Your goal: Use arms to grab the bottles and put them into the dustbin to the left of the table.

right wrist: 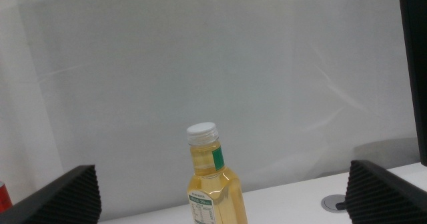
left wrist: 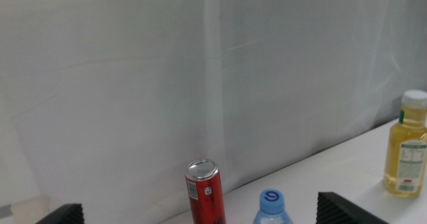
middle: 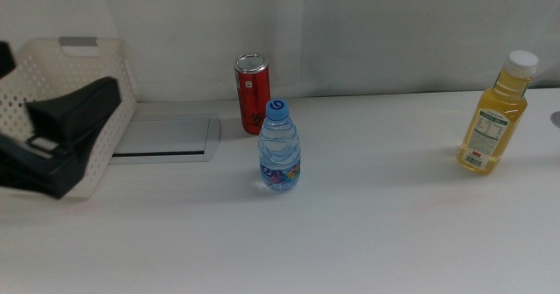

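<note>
Two bottles and a can stand upright on the white table [middle: 376, 233]. The slim red can [middle: 251, 93] is at the back, and the clear water bottle [middle: 280, 150] with a blue cap is just in front of it. Far to the right stands the yellow juice bottle [middle: 497, 115]. The white perforated dustbin [middle: 92, 62] sits at the left. My left gripper [middle: 61, 141] hangs open in front of it, well left of the can [left wrist: 203, 197] and water bottle [left wrist: 272, 207]. My right gripper [right wrist: 221, 177] is open, facing the juice bottle [right wrist: 212, 184] from a distance, and is out of the middle view.
A flat grey hatch [middle: 166, 136] lies in the tabletop between the dustbin and the can. A round cable hole [right wrist: 333, 202] sits near the juice bottle. A white curtain closes off the back.
</note>
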